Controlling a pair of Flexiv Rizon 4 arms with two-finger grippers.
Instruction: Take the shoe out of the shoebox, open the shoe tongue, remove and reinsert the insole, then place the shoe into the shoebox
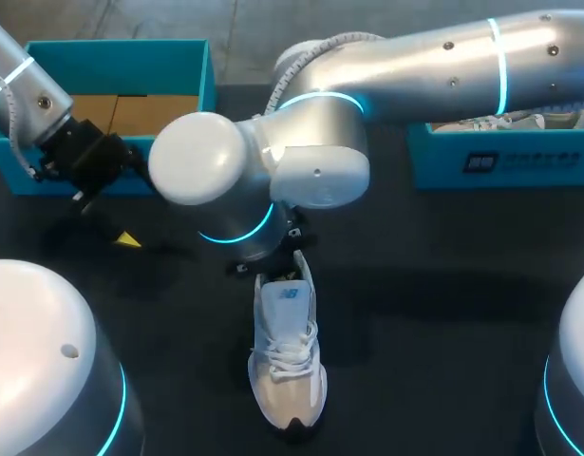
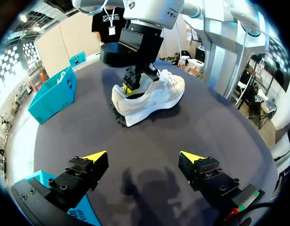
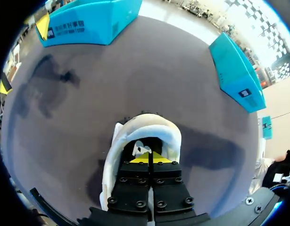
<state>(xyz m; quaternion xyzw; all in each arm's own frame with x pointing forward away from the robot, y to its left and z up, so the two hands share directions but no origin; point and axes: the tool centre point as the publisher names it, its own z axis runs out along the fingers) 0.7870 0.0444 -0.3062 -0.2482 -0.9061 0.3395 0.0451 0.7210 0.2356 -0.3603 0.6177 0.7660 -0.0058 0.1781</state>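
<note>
A white sneaker [image 1: 288,366] lies on the black table, toe toward the front edge. My right arm reaches past the middle, and its gripper [image 1: 273,268] points down into the shoe's heel opening. In the right wrist view the gripper [image 3: 148,158] is shut, yellow tips together inside the padded collar of the sneaker [image 3: 117,155]; whether anything thin is pinched I cannot tell. My left gripper [image 2: 144,157] hangs open over bare table, well short of the sneaker [image 2: 156,96] and the right gripper [image 2: 130,87]. In the head view the left gripper [image 1: 121,233] sits in front of the left shoebox [image 1: 178,57].
A second teal box [image 1: 500,160] with another pale shoe in it stands at the back right, partly under my right arm. It shows as a teal box [image 2: 53,94] in the left wrist view too. Both teal boxes [image 3: 88,23] [image 3: 236,70] lie beyond the sneaker.
</note>
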